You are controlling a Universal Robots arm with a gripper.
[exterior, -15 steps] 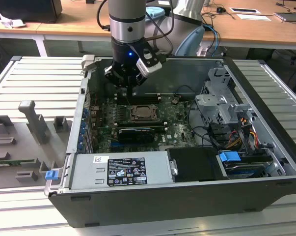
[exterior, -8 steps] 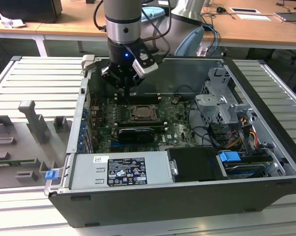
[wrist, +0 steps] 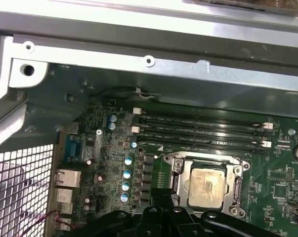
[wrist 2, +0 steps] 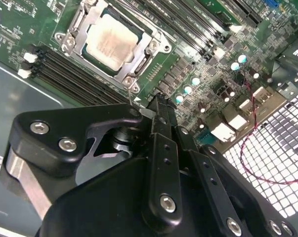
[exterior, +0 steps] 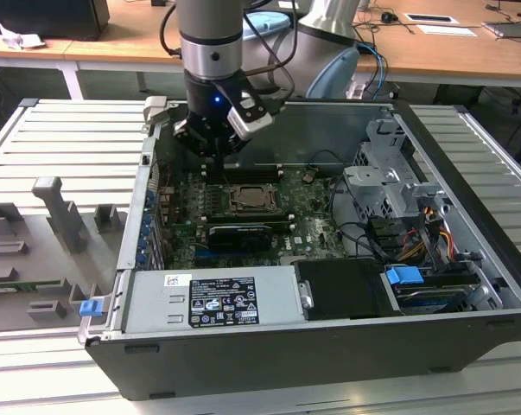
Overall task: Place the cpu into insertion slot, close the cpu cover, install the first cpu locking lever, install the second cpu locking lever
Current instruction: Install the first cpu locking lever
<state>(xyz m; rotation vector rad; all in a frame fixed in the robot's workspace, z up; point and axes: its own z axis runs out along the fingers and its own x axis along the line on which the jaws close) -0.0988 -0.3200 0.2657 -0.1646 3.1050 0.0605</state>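
Observation:
The cpu (wrist 2: 110, 42) is a small square chip with a dull beige metal top, and it sits flat in the motherboard socket (exterior: 254, 201). The cpu cover (wrist 2: 92, 17), a silvery frame, lies down around the chip; in the first wrist view the cpu (wrist: 205, 186) shows through the cover (wrist: 180, 183). My gripper (wrist 2: 158, 104) hovers just beside the socket's corner, its black fingers shut together with nothing between them. In the exterior view the gripper (exterior: 213, 160) hangs over the board toward that view's left of the socket. The first wrist view catches the gripper (wrist: 163, 197) next to the socket.
Black memory slots (wrist: 200, 131) run along the socket. A long black card (exterior: 238, 235) lies in front of it, with the power supply (exterior: 212, 298) nearer. A drive cage (exterior: 390, 177) and cables stand at the exterior view's right. A red wire (wrist 2: 247, 148) crosses the perforated case wall.

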